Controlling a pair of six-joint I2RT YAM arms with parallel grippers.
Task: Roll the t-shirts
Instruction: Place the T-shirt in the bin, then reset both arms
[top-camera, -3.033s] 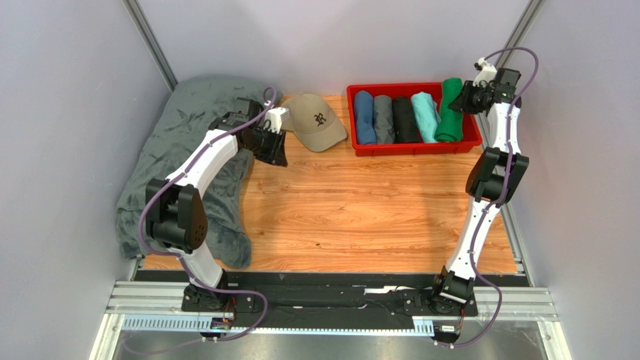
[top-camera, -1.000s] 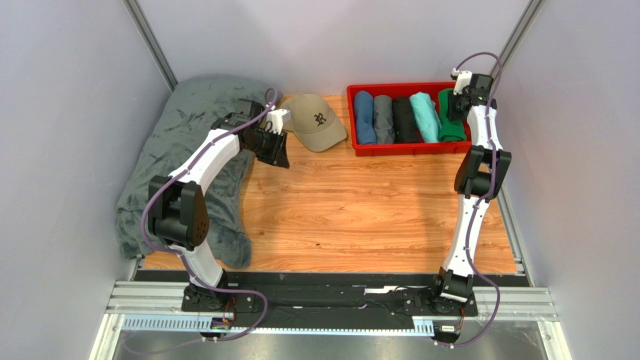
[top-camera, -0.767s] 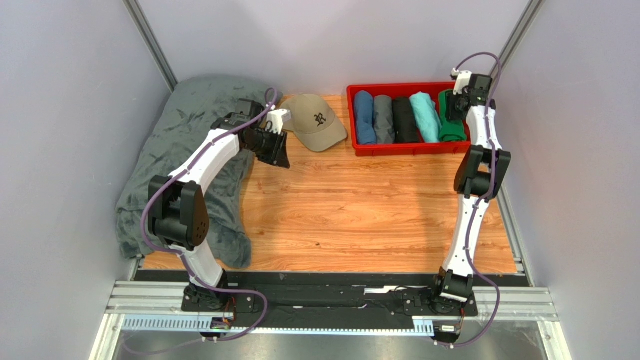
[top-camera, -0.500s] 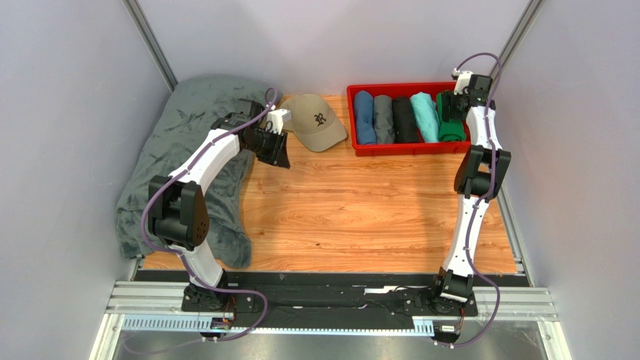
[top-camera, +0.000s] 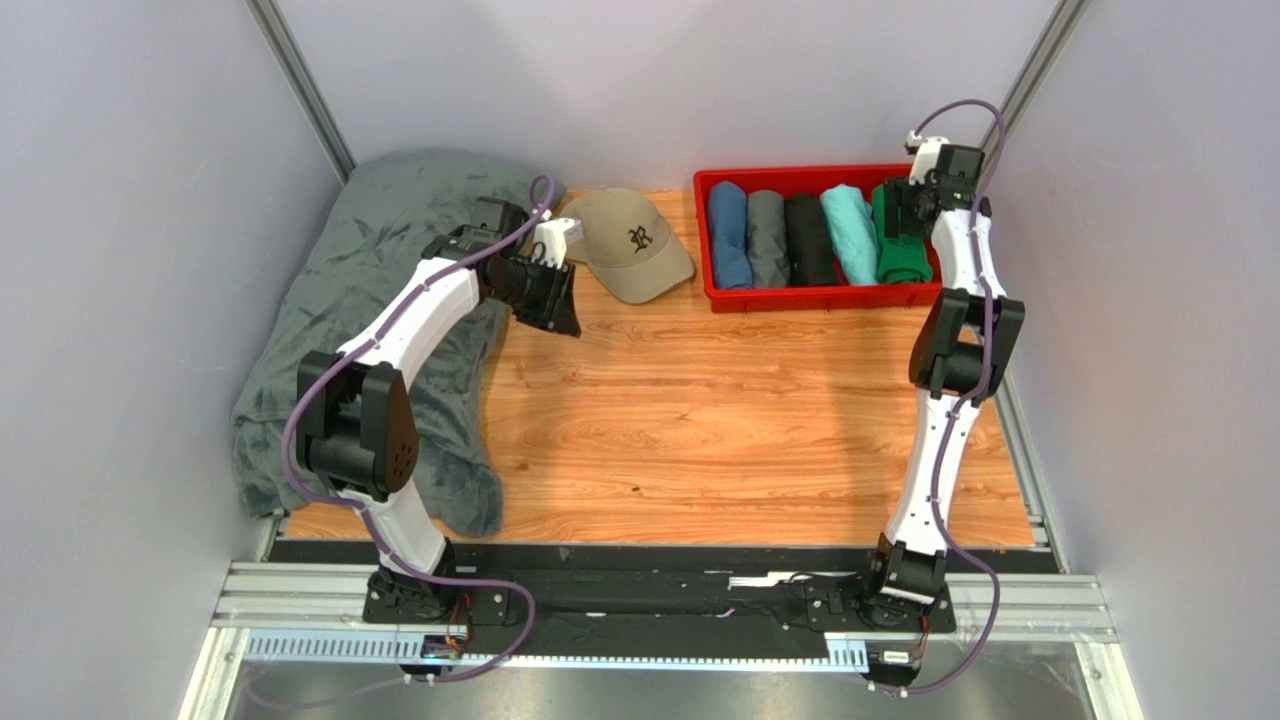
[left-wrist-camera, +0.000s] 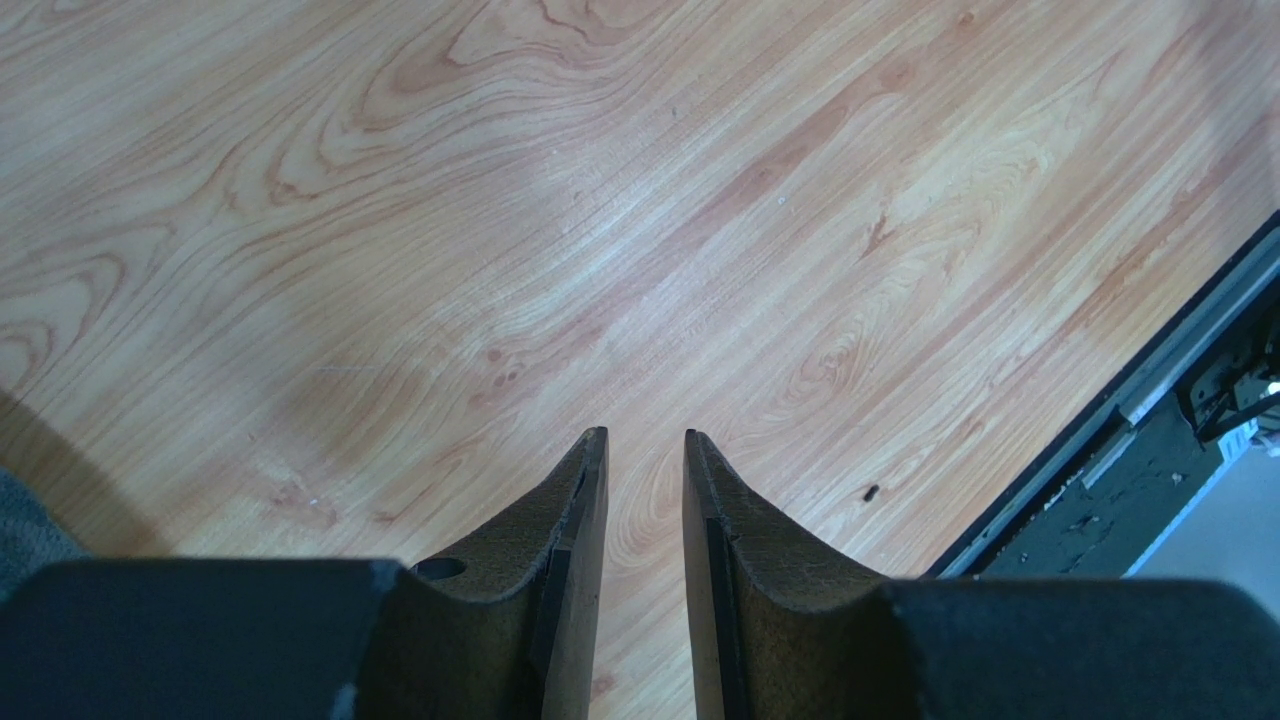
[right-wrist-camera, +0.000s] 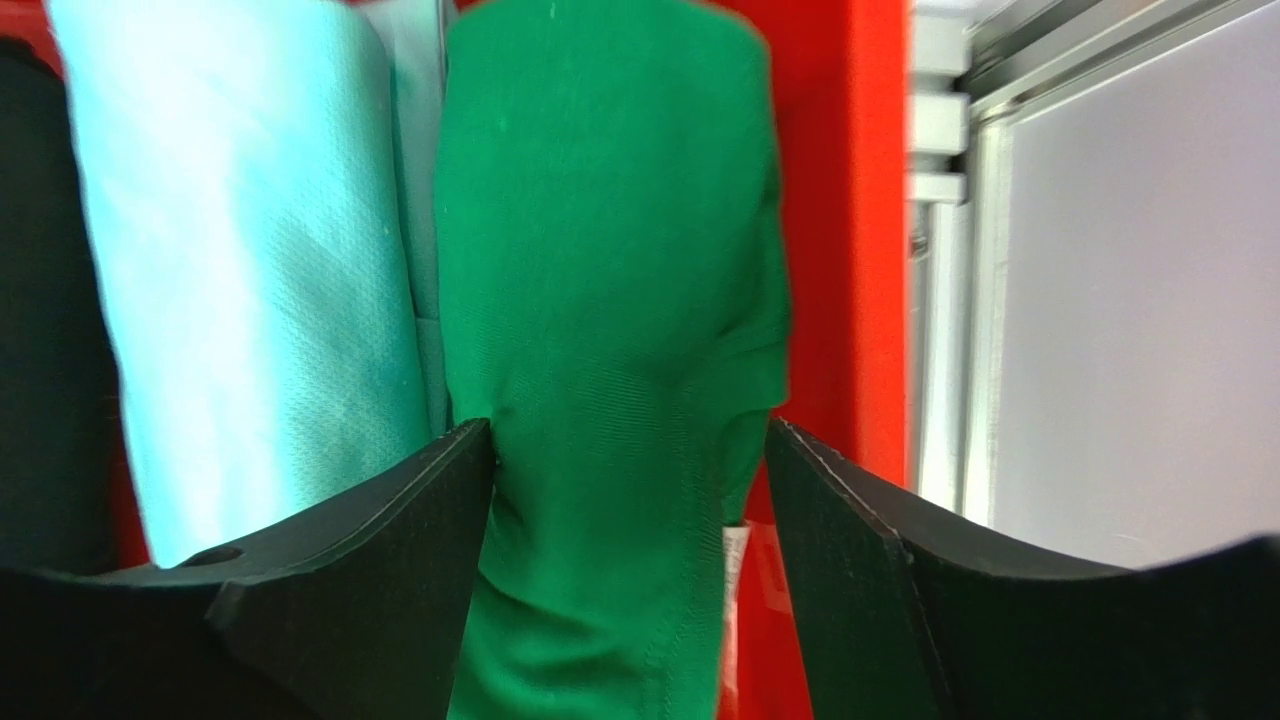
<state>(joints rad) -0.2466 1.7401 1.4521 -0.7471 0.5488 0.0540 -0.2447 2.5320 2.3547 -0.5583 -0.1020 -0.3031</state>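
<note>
The green t-shirt (top-camera: 900, 258) (right-wrist-camera: 601, 285) lies rolled at the right end of the red bin (top-camera: 824, 299) (right-wrist-camera: 842, 225). Beside it are blue (top-camera: 730, 233), grey (top-camera: 766, 237), black (top-camera: 812, 240) and turquoise (top-camera: 852, 233) (right-wrist-camera: 241, 270) rolled shirts. My right gripper (top-camera: 908, 210) (right-wrist-camera: 628, 435) is open and straddles the green roll; its left jaw touches the cloth and its right jaw stands apart. My left gripper (top-camera: 547, 300) (left-wrist-camera: 646, 438) hovers over bare wood near the blanket, its jaws a narrow gap apart with nothing between them.
A tan cap (top-camera: 631, 240) sits left of the bin. A big dark-grey blanket (top-camera: 346, 330) covers the table's left side. The wooden tabletop (top-camera: 706, 420) runs to a black rail at the near edge (left-wrist-camera: 1157, 450). Grey walls and metal posts stand close to the bin.
My right gripper's jaws have spread apart, letting go of the green roll, which stays in the bin. The left arm has not moved.
</note>
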